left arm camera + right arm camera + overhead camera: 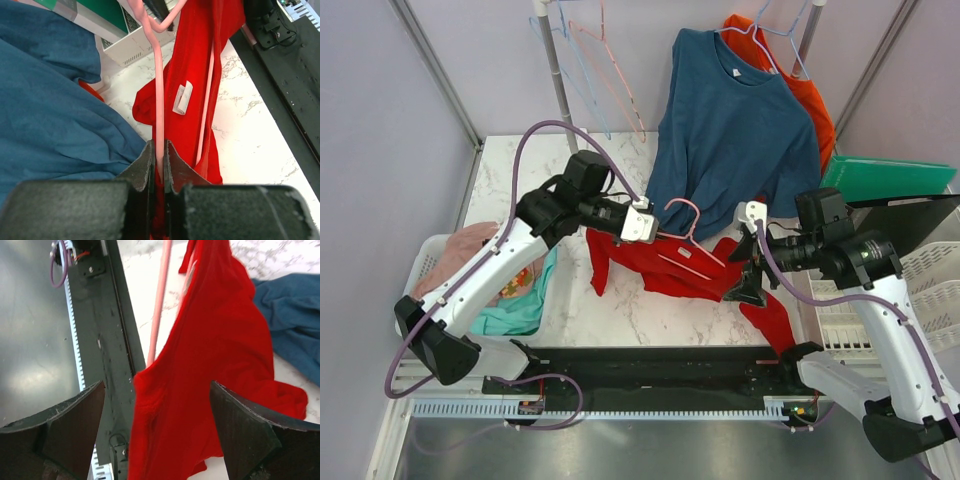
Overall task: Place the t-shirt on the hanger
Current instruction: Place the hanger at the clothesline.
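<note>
Though by hanger [159,100], t-shirt [655,268] near rail [660,362].

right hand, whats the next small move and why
Probably close the right hand on the shirt: it is open with red cloth hanging between its fingers, while the left hand is shut on the hanger. A grip there should let it pull the cloth over the wire.

Robotics lab: arms [490,270] bolted to marble table [575,315].
</note>
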